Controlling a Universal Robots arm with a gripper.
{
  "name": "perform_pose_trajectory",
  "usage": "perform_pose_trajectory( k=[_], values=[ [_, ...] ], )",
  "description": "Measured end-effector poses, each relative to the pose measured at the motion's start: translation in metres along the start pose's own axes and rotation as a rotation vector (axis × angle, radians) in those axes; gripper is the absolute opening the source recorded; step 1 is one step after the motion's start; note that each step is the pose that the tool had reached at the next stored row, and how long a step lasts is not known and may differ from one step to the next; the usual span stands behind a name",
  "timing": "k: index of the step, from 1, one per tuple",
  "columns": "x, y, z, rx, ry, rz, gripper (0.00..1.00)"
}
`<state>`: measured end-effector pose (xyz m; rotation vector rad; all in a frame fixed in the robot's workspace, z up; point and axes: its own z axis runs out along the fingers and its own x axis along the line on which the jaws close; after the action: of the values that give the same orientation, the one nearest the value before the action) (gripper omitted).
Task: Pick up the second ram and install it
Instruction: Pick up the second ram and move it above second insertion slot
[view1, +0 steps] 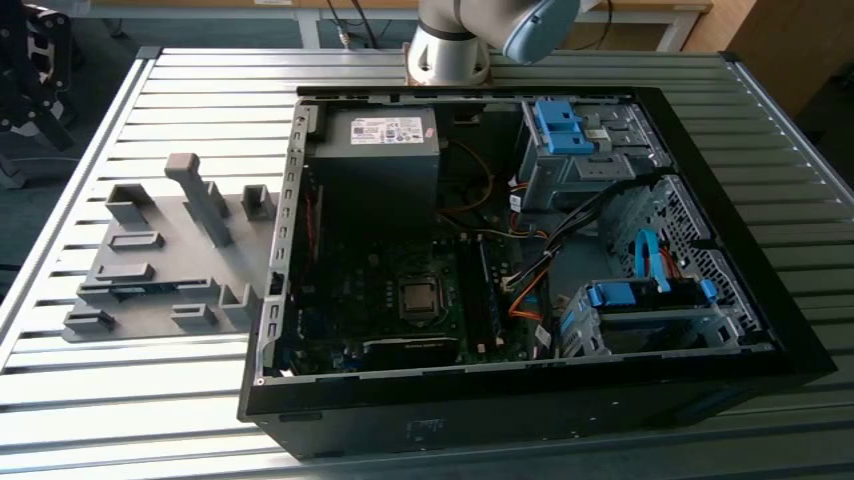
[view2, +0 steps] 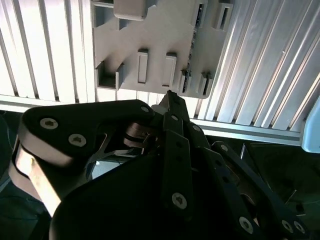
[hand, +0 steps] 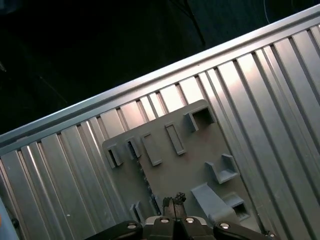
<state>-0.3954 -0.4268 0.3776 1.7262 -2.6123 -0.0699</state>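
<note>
The tool (hand: 173, 199) is being held closed and empty over the holder tray (hand: 185, 165) on the bench (hand: 260, 100). The second ram (hand: 145, 182) is being carried on edge in a tray slot nearby. If the tool is lowered while closed, the board's edge risks being struck and chipped.

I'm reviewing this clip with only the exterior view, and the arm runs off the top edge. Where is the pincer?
Observer: In the first wrist view the pincer hangs above the grey holder tray.
Operator: Holding anything?
Observer: No, its tips are shut with nothing between them.
Operator: And the memory stick?
Observer: In the second wrist view the second ram lies in a tray slot, close to the tips.
</note>
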Motion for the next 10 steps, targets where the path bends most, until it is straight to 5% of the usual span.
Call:
perform_pose_trajectory(
  k=[5,10],
  values=[
    [0.0041,0.0022,0.0006,0.0004,0.0003,-0.012,0.11],
    [0.0046,0.0021,0.0017,-0.0007,0.0032,-0.077,0.11]
  ],
)
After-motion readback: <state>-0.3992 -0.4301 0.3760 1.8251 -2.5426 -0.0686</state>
